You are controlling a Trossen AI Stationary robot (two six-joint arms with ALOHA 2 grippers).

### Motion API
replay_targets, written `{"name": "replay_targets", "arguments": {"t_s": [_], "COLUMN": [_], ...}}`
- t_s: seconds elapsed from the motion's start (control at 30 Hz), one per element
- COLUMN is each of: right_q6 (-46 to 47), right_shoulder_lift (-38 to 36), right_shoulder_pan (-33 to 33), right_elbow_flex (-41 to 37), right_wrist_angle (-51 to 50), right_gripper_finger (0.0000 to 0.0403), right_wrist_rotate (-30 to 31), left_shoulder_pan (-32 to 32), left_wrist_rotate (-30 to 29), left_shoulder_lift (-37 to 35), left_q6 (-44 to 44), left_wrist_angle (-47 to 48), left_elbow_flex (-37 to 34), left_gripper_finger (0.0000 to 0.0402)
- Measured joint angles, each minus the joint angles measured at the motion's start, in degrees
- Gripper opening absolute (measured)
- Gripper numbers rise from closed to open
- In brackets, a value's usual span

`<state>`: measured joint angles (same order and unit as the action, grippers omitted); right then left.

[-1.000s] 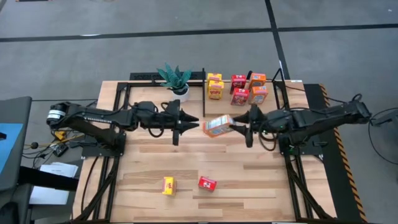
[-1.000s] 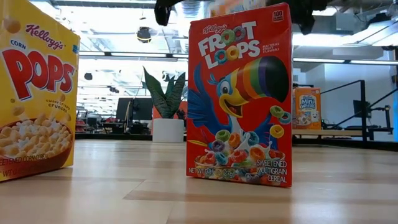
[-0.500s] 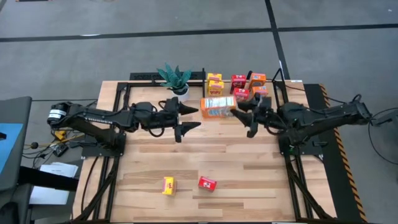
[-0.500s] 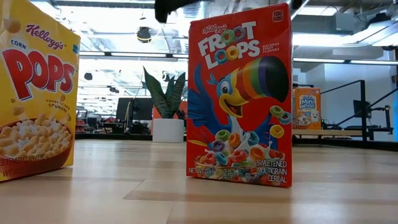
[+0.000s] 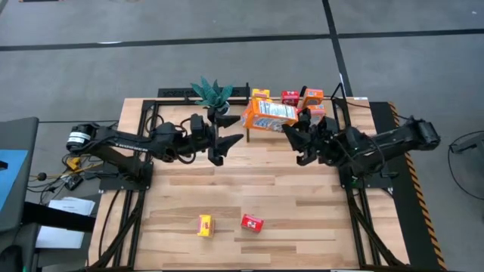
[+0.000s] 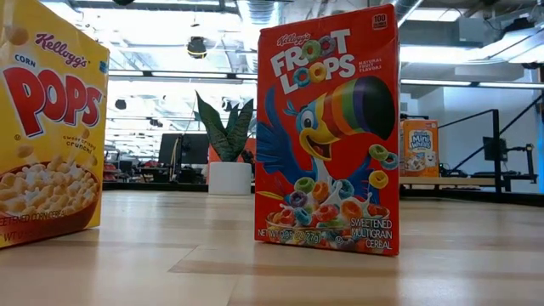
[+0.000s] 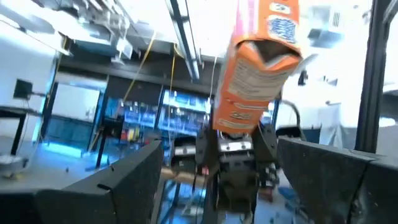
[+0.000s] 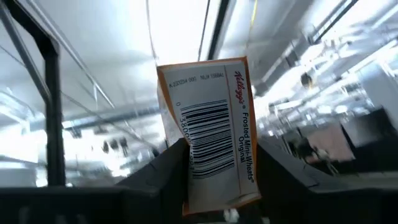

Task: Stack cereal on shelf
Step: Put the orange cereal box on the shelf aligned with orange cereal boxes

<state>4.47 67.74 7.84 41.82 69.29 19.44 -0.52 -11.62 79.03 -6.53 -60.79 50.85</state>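
My right gripper [image 5: 296, 137] is shut on an orange cereal box [image 5: 269, 115] and holds it high over the table's far middle, just in front of the shelf [image 5: 342, 97]. My left gripper [image 5: 229, 140] stands open to the left of the box, a short gap away, with nothing between its fingers. On the shelf stand yellow [image 5: 261, 95], red [image 5: 290, 97] and orange [image 5: 313, 96] boxes. A yellow box [image 5: 204, 224] and a red box [image 5: 252, 222] stand upright on the table near its front edge. Neither gripper shows in the low view. My right gripper pinches the orange box at its lower end [image 8: 211, 183] between its two fingers [image 8: 169, 169], one on each side of the barcode panel. The fingers slant upward from the table's right side. The box stands tilted above the fingers, lifted clear of the table.
A potted green plant [image 5: 213, 95] stands at the far edge, left of the shelf. Black posts [image 5: 249, 97] frame the shelf. The table's middle [image 5: 249, 181] is bare wood between the arms and the two front boxes.
My left gripper has opened beside the orange box, and has tipped upward. My right gripper has risen, moved toward the far edge and tipped up. The box has swung from lying level between both grippers to standing above the right fingers.
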Motion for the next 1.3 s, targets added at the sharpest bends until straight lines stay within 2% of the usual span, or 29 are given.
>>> {"name": "replay_targets", "arguments": {"t_s": [0.23,0.4,0.6,0.77,1.0,1.3], "right_q6": [2.6,6.5,8.2,7.7,8.1,9.1], "right_shoulder_lift": [6.5,9.1,10.4,10.4,10.5,10.4], "right_shoulder_pan": [-0.1,-0.1,-0.1,-0.9,-2.4,-2.7], "right_elbow_flex": [0.0,0.0,0.1,0.1,0.1,0.1], "right_wrist_angle": [10.7,11.2,12.3,12.9,13.2,12.1], "right_gripper_finger": [0.0181,0.019,0.0194,0.0186,0.0188,0.0184], "right_wrist_rotate": [-0.2,-0.8,-1.6,-1.9,-1.6,-2.0], "left_shoulder_pan": [1.2,1.8,1.8,1.6,1.4,1.4], "left_wrist_rotate": [0.7,5.3,5.4,8.5,9.1,5.0], "left_shoulder_lift": [4.1,5.6,5.6,5.6,5.6,5.6], "left_q6": [-0.5,-1.7,-0.8,-2.5,-3.2,-1.8], "left_wrist_angle": [-3.0,-2.9,-2.1,-1.3,-3.5,-2.9], "left_elbow_flex": [3.1,5.4,6.5,6.5,6.5,6.5], "left_gripper_finger": [0.0306,0.0306,0.0306,0.0306,0.0306,0.0306]}}
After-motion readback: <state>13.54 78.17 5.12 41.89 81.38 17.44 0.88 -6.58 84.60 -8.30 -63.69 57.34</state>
